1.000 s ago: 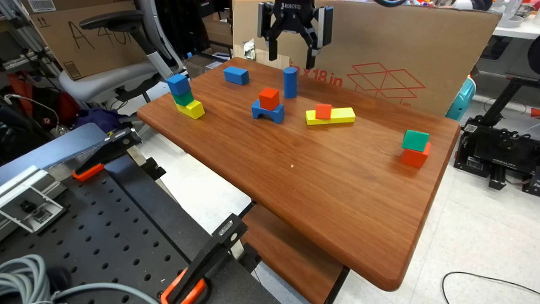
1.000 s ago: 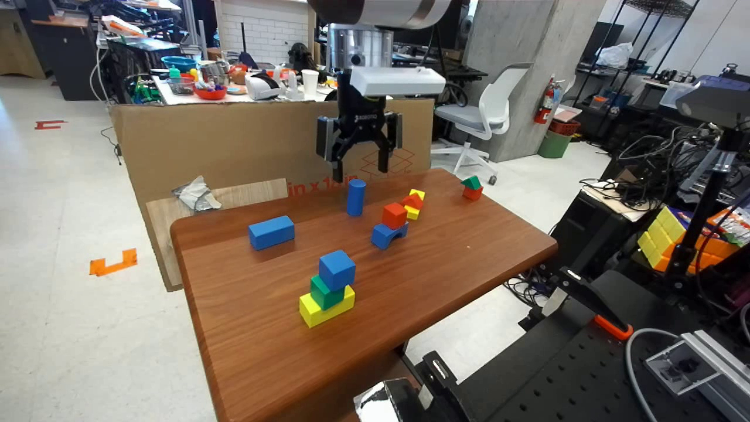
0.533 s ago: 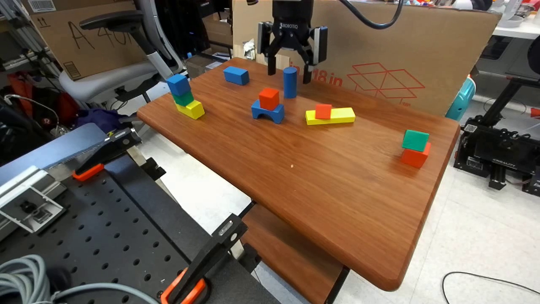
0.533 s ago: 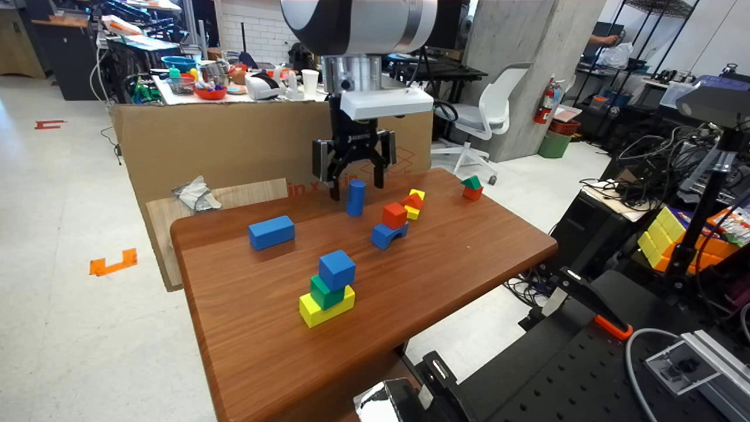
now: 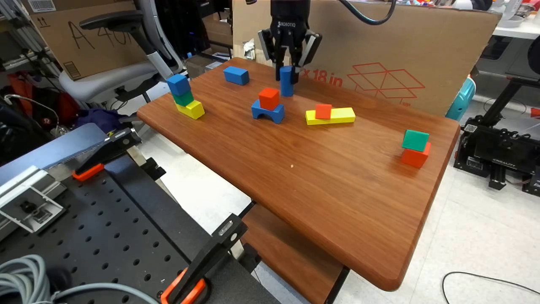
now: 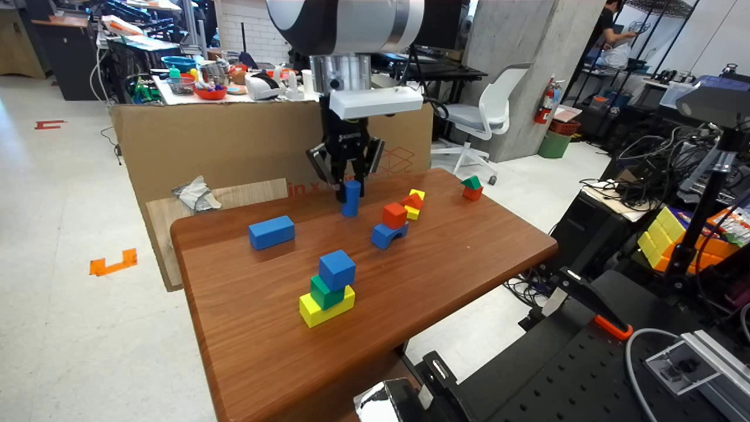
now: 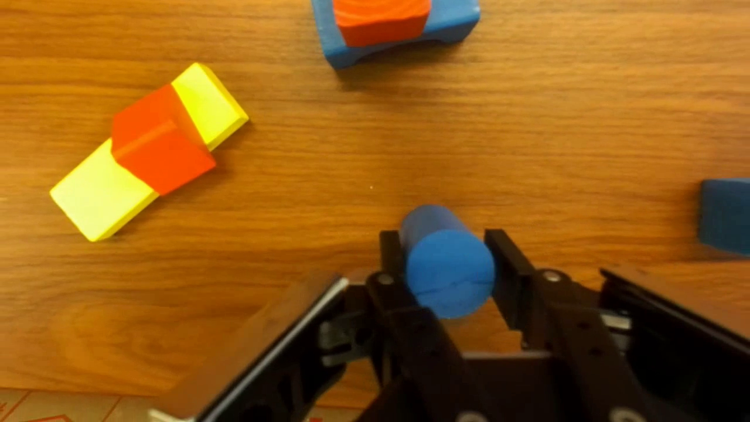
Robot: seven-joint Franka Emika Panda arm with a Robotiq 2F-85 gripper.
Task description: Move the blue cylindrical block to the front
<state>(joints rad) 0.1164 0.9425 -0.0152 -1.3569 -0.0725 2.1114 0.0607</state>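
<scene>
The blue cylindrical block (image 5: 287, 88) stands near the table's back edge by the cardboard, leaning slightly in both exterior views. Its lower end appears to rest on the wood. My gripper (image 6: 351, 194) has come down around its upper part, pointing downward, and is shut on it. From above, in the wrist view, the round top of the block (image 7: 450, 272) fills the space between the two black fingers (image 7: 508, 264), one against each side.
Around it on the brown table (image 5: 291, 185) stand a blue bridge (image 5: 268, 112) with a red block on top, a yellow bar (image 5: 344, 115) carrying a red block, a blue oblong block (image 6: 271, 232), a blue-green-yellow stack (image 6: 327, 296) and a green-on-red pair (image 5: 415, 147). Behind rises a cardboard sheet (image 5: 379, 42).
My gripper has descended from above the block and its fingers have closed in on it. The block has shifted a little sideways and now leans. Other blocks stay put.
</scene>
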